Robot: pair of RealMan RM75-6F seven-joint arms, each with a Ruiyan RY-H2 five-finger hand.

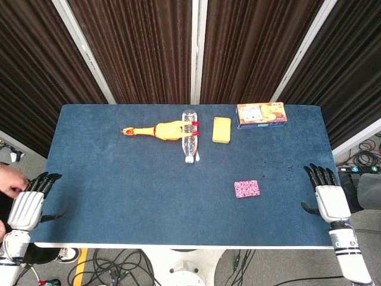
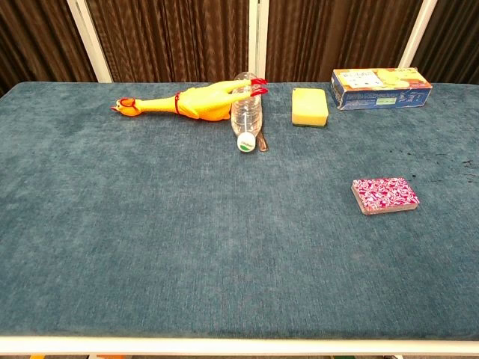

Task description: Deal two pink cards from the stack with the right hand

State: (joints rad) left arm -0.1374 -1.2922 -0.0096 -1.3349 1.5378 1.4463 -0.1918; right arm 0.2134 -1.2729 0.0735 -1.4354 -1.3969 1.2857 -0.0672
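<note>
A stack of pink patterned cards (image 1: 247, 189) (image 2: 385, 194) lies flat on the blue tabletop, right of centre toward the front. My right hand (image 1: 327, 196) hovers over the table's right edge, well to the right of the stack, fingers extended and apart, holding nothing. My left hand (image 1: 31, 201) hovers over the left front edge, fingers also spread and empty. Neither hand shows in the chest view.
Across the far half lie a yellow rubber chicken (image 1: 156, 130) (image 2: 183, 102), a clear plastic bottle (image 1: 189, 135) (image 2: 247, 114), a yellow sponge (image 1: 221, 129) (image 2: 310, 107) and a snack box (image 1: 261, 115) (image 2: 382, 87). A person's hand (image 1: 11, 180) shows at the left edge.
</note>
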